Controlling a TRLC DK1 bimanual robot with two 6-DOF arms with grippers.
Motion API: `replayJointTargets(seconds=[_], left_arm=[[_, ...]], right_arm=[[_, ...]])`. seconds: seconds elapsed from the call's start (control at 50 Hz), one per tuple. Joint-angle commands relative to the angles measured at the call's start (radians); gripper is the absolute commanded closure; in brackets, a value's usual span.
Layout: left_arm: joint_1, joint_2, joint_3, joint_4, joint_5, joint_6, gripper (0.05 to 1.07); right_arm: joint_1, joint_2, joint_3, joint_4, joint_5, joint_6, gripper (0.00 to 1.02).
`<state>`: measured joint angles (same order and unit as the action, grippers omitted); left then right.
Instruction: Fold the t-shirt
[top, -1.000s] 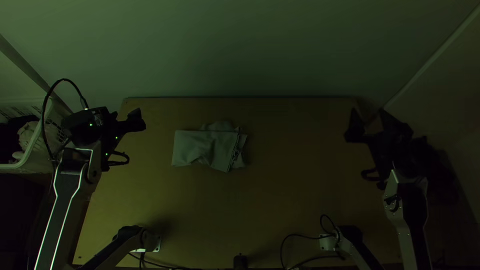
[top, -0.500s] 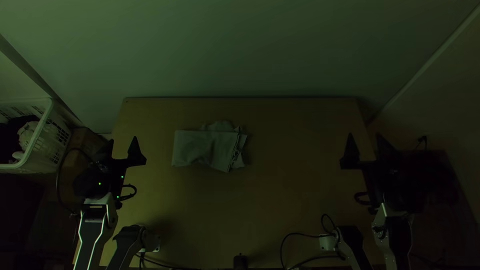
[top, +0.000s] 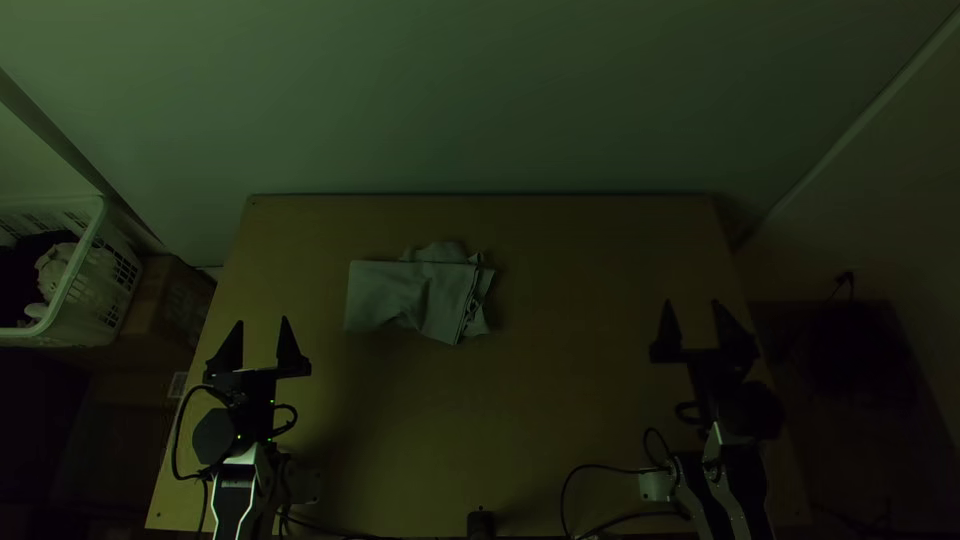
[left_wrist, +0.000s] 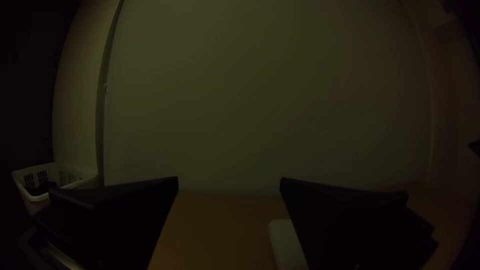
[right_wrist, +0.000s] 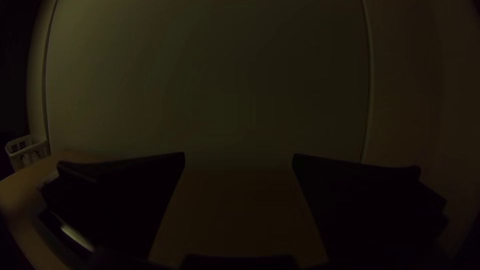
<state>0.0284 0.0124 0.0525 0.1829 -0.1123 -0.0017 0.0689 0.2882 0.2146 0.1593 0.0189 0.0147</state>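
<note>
Our left gripper (top: 262, 320) and right gripper (top: 692, 302) have drawn back toward the table's near edge, while the t-shirt (top: 405, 292) lies where it was.
Both grippers stand open with nothing between their fingers, well apart from the shirt, which rests in a small folded bundle left of centre on the far half of the table (top: 560, 400), a looser bit poking out beyond its far edge and layered edges showing at its right end. We judge it light, soft and limp, nothing fragile, though its layers could slide apart if pinched singly; were we to tidy it, we'd take all the layers together at that right end, tuck the loose bit under and press flat.
</note>
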Motion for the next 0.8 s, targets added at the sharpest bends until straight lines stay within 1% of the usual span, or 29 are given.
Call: replayJointTargets(seconds=[0.0,0.06,0.12,0.16,0.18,0.2,0.3,0.4,0.44,0.48,0.54,0.78], left_arm=[[-0.005,-0.012,-0.056,0.032,0.016,0.026,0.09],[-0.005,-0.012,-0.057,-0.003,0.017,0.022,0.09],[-0.004,-0.012,-0.057,-0.025,0.019,0.025,0.09],[-0.004,-0.014,-0.056,-0.039,0.019,0.022,0.09],[-0.004,-0.014,-0.056,-0.054,0.019,0.019,0.09],[-0.004,-0.014,-0.056,-0.066,0.019,0.022,0.09],[-0.001,-0.014,-0.056,-0.129,0.019,0.026,0.09],[0.010,-0.014,-0.052,-0.163,0.019,0.026,0.09],[0.011,-0.014,-0.052,-0.163,0.020,0.025,0.09],[0.011,-0.014,-0.052,-0.165,0.025,0.025,0.09],[0.011,-0.014,-0.052,-0.168,0.033,0.025,0.09],[0.011,-0.014,-0.052,-0.168,0.033,0.025,0.09]], right_arm=[[0.003,-0.029,-0.083,0.026,0.007,0.027,0.03],[0.002,-0.087,-0.135,0.006,0.007,0.028,0.03],[-0.001,-0.195,-0.189,-0.035,0.007,0.027,0.03],[-0.001,-0.293,-0.213,-0.107,0.007,0.028,0.03],[0.000,-0.297,-0.208,-0.155,0.009,0.033,0.03],[-0.003,-0.296,-0.208,-0.144,0.009,0.042,0.03],[-0.043,-0.291,-0.207,-0.170,0.007,0.071,0.03],[-0.090,-0.282,-0.205,-0.181,-0.002,0.083,0.03],[-0.090,-0.268,-0.205,-0.181,-0.002,0.079,0.03],[-0.101,-0.264,-0.205,-0.181,-0.002,0.059,0.03],[-0.112,-0.288,-0.205,-0.179,-0.002,0.060,0.03],[-0.107,-0.291,-0.205,-0.176,-0.002,0.060,0.03]])
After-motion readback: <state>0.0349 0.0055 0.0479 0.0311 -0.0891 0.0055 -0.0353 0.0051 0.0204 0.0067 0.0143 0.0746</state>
